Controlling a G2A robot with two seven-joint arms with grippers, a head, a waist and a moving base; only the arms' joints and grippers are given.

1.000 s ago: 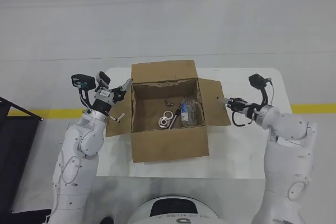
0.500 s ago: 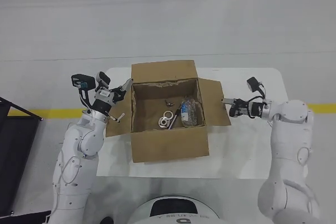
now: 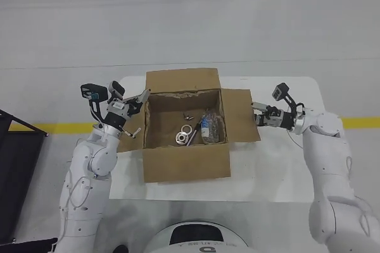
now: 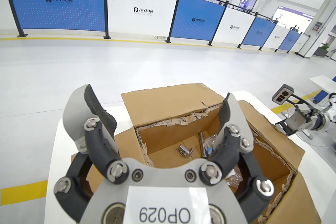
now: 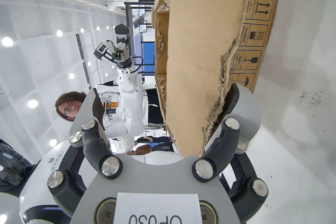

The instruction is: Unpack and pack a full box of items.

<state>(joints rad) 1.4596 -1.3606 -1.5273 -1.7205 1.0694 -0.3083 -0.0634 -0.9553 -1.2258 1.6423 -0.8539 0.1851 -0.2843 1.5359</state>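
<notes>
The left gripper [image 3: 139,99], wide open, hangs over the left flap [image 3: 132,136] of the cardboard box [image 3: 187,163] standing mid-surface [image 3: 278,177]. Handling symbols [image 5: 253,33] are printed on the box's side. The right gripper [image 3: 258,115], wide open, straddles the right flap [image 3: 239,114].

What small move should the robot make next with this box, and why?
Probably shut the right tool on the right flap. The tool is open with the flap's torn edge between its fingers, and a ring and a bag lie in the box, so a grip could steady it.
</notes>
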